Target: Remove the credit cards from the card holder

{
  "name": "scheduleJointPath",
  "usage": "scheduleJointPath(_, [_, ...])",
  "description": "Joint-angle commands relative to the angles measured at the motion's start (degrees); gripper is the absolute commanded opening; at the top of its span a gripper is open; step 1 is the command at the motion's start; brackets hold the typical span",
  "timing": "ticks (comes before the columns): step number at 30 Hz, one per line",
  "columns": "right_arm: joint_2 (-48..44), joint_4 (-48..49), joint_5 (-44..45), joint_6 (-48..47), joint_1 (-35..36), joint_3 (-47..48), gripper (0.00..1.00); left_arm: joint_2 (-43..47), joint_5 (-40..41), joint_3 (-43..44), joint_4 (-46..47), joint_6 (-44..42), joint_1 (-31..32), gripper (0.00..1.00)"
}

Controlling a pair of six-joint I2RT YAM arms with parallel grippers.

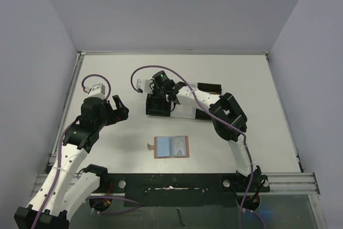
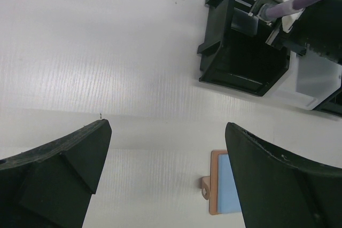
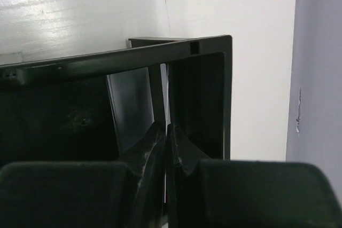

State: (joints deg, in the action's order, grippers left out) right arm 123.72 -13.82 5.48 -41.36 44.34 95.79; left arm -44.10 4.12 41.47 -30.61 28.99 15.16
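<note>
The card holder (image 1: 161, 147) lies open on the white table, tan with blue lining, its tab (image 1: 150, 145) to the left. A pale card (image 1: 180, 146) shows in its right half. In the left wrist view only the card holder's left edge (image 2: 215, 185) shows. My left gripper (image 1: 120, 108) hangs open and empty, left of the tray and above the table (image 2: 165, 132). My right gripper (image 3: 166, 126) reaches into the black tray's left compartment (image 1: 158, 110), shut on a silver-grey card (image 3: 131, 108) that sticks out past its fingertips. This card (image 2: 246, 23) also shows grey inside the tray.
The tray (image 2: 235, 62) has a white middle section (image 2: 315, 78) and tall black walls (image 3: 203, 44). A black piece (image 1: 209, 87) shows beyond the right arm. Grey walls close the table on three sides, and a metal rail (image 1: 289, 178) runs along the near edge.
</note>
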Motion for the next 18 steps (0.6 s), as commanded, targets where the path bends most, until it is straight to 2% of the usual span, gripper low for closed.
scheduleJointPath(1, [1.09,1.19,3.05,-3.22,0.22,3.57,0.00,0.41,-1.10,0.36,3.28,-1.28,-0.48,0.89])
scheduleJointPath(12, [3.41,2.41,7.25,-7.97,0.83,2.61,0.03,-0.08,-2.13,0.29,3.62,-1.48,-0.96,0.89])
scheduleJointPath(18, [3.78,3.70,7.89,-8.83,0.98,1.16,0.08,-0.60,-2.81,0.25,3.72,-1.64,-1.18,0.89])
